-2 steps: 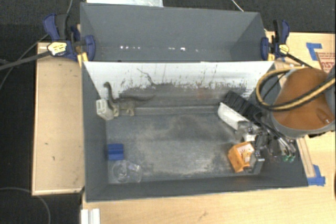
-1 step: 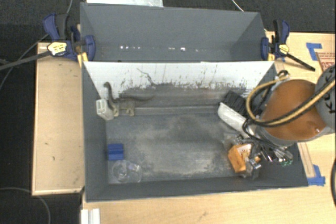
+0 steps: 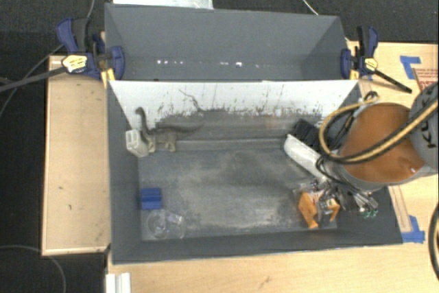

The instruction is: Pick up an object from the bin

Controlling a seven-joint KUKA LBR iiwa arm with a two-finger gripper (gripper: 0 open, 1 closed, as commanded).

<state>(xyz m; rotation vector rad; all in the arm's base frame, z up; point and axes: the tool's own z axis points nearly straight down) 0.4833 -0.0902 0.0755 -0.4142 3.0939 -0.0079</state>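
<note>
The tool (image 3: 322, 205) is low in the lower right of the bin (image 3: 233, 182), close to the front wall. The arm (image 3: 429, 123) reaches in from the right edge of the frame, with its rounded orange cover (image 3: 377, 144) and looped cables above the tool. A small orange thing (image 3: 308, 211), blocky in shape, lies on the bin floor right at the tool's left side, touching it or nearly so. Whether the tool is spread, pressed together or pinching that orange thing cannot be told, as its tip is a tangle of small parts from this angle.

Just up and left of the tool, a white oblong piece (image 3: 300, 151) lies at a slant, with a black thing (image 3: 304, 130) behind it against the back wall.

Well apart, in the left half of the frame, a grey toy animal (image 3: 163, 138) stands by the back wall beside a small white piece (image 3: 134, 142). Lower left, a blue block (image 3: 150, 198) sits just above a clear cup (image 3: 163, 223) lying on its side.
</note>
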